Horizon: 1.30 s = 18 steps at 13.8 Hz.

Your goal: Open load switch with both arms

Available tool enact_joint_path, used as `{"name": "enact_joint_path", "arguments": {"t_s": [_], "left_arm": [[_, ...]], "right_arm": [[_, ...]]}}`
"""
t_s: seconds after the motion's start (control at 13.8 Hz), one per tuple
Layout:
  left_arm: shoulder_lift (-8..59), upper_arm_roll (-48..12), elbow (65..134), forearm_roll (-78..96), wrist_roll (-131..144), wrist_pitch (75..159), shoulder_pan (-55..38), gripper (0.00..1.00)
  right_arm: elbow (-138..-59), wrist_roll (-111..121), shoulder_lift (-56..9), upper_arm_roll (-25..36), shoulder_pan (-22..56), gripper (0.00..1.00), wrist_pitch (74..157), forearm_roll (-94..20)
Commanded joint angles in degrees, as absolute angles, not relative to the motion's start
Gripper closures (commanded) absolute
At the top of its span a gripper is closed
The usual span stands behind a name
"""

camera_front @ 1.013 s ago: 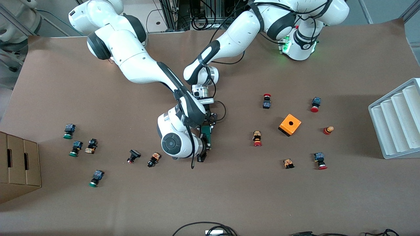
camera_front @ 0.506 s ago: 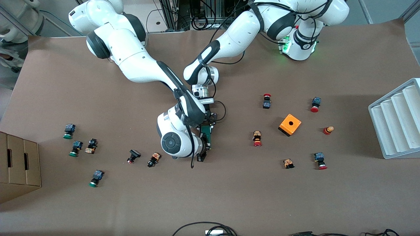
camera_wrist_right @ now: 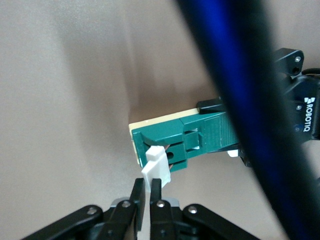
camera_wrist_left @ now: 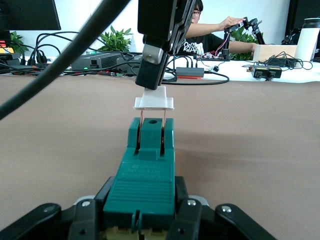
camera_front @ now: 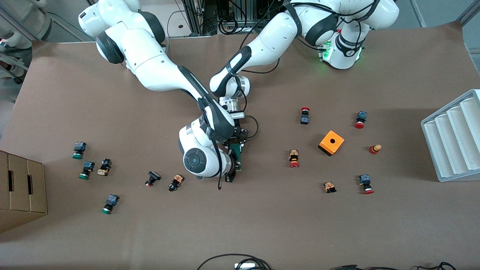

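Observation:
The load switch (camera_front: 236, 153) is a slim green bar held above the table's middle between both grippers. My left gripper (camera_wrist_left: 145, 189) is shut on the green body (camera_wrist_left: 146, 170), one finger on each side. My right gripper (camera_wrist_right: 148, 183) is shut on the small white block (camera_wrist_right: 156, 169) at the other end of the body (camera_wrist_right: 205, 136). In the left wrist view the white block (camera_wrist_left: 154, 99) stands slightly out of the green body on two thin copper pins, gripped by the right gripper (camera_wrist_left: 151, 75). In the front view the right gripper (camera_front: 233, 169) and left gripper (camera_front: 235, 141) meet end to end.
An orange cube box (camera_front: 331, 142) and several red-capped push-buttons (camera_front: 294, 158) lie toward the left arm's end. Green-capped buttons (camera_front: 78, 150) and a cardboard box (camera_front: 20, 189) are toward the right arm's end. A white ribbed tray (camera_front: 452, 140) sits at the table's edge.
The right arm's elbow and wrist have shifted slightly toward the bases. Both grippers keep their hold on the switch, which stays in the same spot.

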<state>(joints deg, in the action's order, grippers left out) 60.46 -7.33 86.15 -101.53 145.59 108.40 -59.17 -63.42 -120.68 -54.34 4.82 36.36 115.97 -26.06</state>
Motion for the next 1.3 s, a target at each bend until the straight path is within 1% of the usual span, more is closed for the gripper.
{"name": "enact_joint_path", "arguments": {"t_s": [0.0,0.51,0.72,0.8,1.09,1.16,1.23], "left_arm": [[61.35,-7.82,84.64,-102.13,145.55,108.02,-59.15,0.57],[61.35,-7.82,84.64,-102.13,145.46,108.02,-59.15,0.57],[61.35,-7.82,84.64,-102.13,145.46,108.02,-59.15,0.57],[61.35,-7.82,84.64,-102.04,145.46,108.02,-59.15,0.57],[61.35,-7.82,84.64,-102.13,145.46,108.02,-59.06,0.57],[61.35,-7.82,84.64,-102.13,145.46,108.02,-59.15,0.57],[61.35,-7.82,84.64,-102.13,145.46,108.10,-59.06,0.57]], "right_arm": [[-69.60,-121.55,-51.95,3.17,37.35,0.90,113.64,-27.42],[-70.05,-121.64,-51.68,2.72,37.35,0.90,113.73,-26.98],[-69.96,-121.73,-50.72,2.72,37.09,0.80,113.47,-27.16],[-69.96,-121.73,-50.28,2.72,37.18,0.72,113.38,-27.16],[-69.96,-121.82,-49.66,2.72,37.44,0.70,111.54,-27.33],[-69.87,-121.73,-49.22,2.81,37.35,0.64,111.01,-27.42],[-69.61,-121.82,-49.22,2.81,37.09,0.63,110.48,-27.42]]}}
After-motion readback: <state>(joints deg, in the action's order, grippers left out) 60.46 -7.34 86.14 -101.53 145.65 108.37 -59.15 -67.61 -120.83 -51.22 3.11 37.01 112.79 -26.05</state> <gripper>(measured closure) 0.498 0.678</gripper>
